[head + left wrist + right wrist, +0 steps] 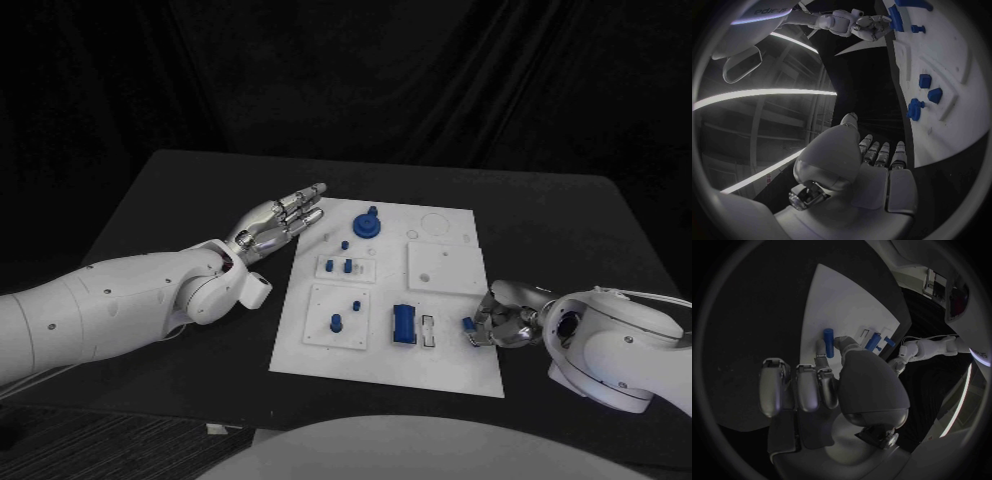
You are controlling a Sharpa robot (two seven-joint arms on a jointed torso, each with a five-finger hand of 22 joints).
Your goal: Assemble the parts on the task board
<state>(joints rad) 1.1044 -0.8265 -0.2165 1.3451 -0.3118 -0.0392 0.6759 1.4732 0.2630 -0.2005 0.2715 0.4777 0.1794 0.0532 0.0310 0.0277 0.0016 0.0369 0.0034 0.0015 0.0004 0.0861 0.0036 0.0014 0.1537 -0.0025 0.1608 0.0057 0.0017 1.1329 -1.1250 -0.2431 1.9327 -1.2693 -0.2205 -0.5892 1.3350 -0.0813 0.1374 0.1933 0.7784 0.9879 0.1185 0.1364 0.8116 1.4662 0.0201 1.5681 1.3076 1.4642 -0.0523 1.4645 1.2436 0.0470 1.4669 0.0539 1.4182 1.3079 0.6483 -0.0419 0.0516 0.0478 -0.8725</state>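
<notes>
The white task board [433,355] lies mid-table with blue parts on it: a round knob [369,225], several small pegs [336,322] and a blue block [405,324]. My right hand [505,318] sits at the board's near right edge. Its thumb and a finger close on either side of a small blue peg [470,331], which the right wrist view shows between the fingertips [828,342] just over the board [836,300]. My left hand [281,220] floats flat at the board's far left edge, fingers straight and holding nothing. It also appears in the left wrist view [879,155], beside the board [954,125].
A white square plate [444,267] and a white block [431,329] sit on the board. Black table [188,200] stretches round the board on every side, with a dark curtain behind.
</notes>
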